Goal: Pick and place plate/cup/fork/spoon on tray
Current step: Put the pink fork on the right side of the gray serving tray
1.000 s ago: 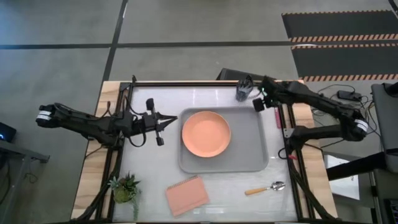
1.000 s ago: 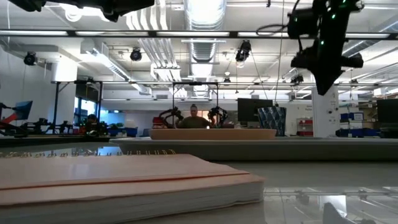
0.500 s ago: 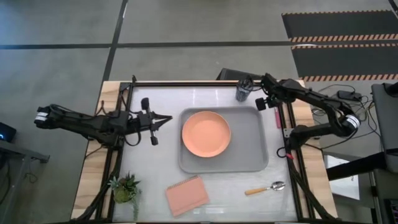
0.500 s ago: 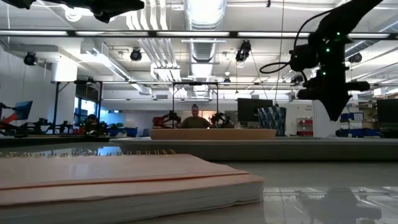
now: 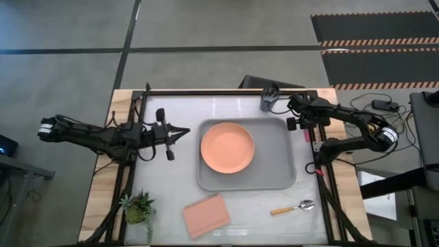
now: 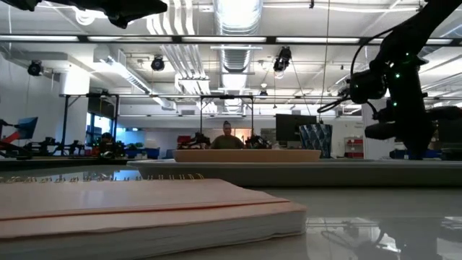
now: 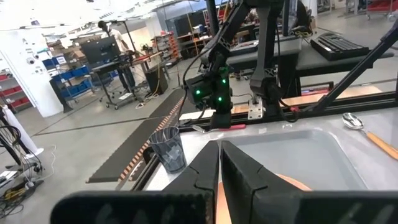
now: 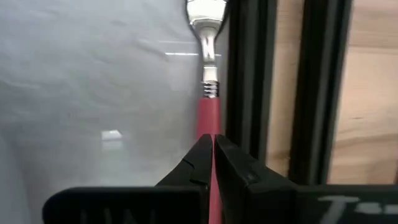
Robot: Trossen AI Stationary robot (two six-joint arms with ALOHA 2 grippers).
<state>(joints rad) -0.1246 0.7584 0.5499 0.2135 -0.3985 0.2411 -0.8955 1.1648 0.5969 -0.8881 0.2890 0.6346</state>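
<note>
1. Over the table's far right edge, the right pincer (image 8: 211,149) hangs just above the fork (image 8: 209,93), fingers pressed nearly together and holding nothing (the red-pink handle runs beneath them, beside the dark frame rail (image 8: 249,74)).
2. Just beyond it, the cup (image 5: 268,100) stands outside the tray's (image 5: 281,175) far right corner.
3. On the tray sits the plate (image 5: 227,147).
4. Nearer, off the tray, lies the spoon (image 5: 293,207).
5. At the table's left, the left pincer (image 7: 219,168) waits, closed and empty.
</note>
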